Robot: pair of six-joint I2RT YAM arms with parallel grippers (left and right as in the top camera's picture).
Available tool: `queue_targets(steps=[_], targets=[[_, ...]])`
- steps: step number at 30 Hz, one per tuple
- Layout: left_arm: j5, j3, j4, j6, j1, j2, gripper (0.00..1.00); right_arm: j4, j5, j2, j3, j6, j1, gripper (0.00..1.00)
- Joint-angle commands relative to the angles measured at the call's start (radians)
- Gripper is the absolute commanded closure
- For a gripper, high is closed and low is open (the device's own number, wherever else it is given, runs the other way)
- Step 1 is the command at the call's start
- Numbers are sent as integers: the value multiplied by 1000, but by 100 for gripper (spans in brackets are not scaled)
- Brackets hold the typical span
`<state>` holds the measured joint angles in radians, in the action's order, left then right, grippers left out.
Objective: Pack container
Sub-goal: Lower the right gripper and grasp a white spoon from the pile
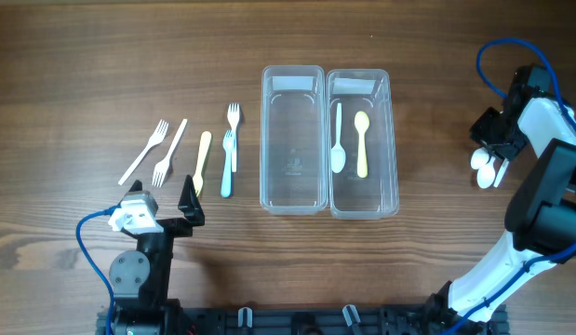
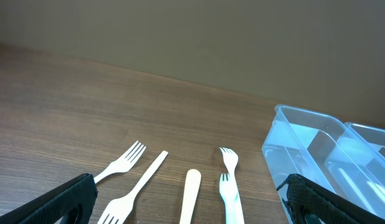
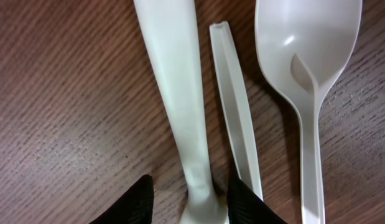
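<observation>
Cutlery lies on both sides of the two clear tubs in the middle of your wooden table point(image 1: 408, 56). Your right gripper point(image 1: 493, 156) is low at the table's right edge, well apart from the tubs, over a small bunch of white spoons point(image 1: 483, 169). From its wrist camera you see its two black fingers point(image 3: 142, 202) astride one white handle point(image 3: 176, 93). The jaws are partly parted, not clenched. Bare wood shows between the handle and the finger on the left of that view, while the other finger is right against it. A thinner handle point(image 3: 237, 118) and a spoon bowl point(image 3: 307, 50) lie just beside.

Your left gripper point(image 1: 165, 207) hangs near the front left with its jaws released wide, grasping nothing. Beyond it you have a row of cutlery: two white forks point(image 1: 157, 154), a yellow piece point(image 1: 203, 158), a blue fork point(image 1: 227, 172) and another white fork point(image 1: 234, 116).

The left tub point(image 1: 292, 172) holds nothing. The right tub point(image 1: 392, 140), touching it, holds a white spoon point(image 1: 338, 149) and a yellow spoon point(image 1: 362, 149) side by side.
</observation>
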<state>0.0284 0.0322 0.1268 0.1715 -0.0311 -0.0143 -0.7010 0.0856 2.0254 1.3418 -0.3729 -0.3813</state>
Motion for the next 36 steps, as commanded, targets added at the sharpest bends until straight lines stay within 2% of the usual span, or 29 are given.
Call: queue_targets(steps=[1, 36], targets=[[6, 7, 18, 16, -4, 0, 0, 17, -12, 14, -7, 7, 0, 62], [6, 7, 18, 16, -4, 0, 0, 83, -68, 15, -9, 41, -47, 62]])
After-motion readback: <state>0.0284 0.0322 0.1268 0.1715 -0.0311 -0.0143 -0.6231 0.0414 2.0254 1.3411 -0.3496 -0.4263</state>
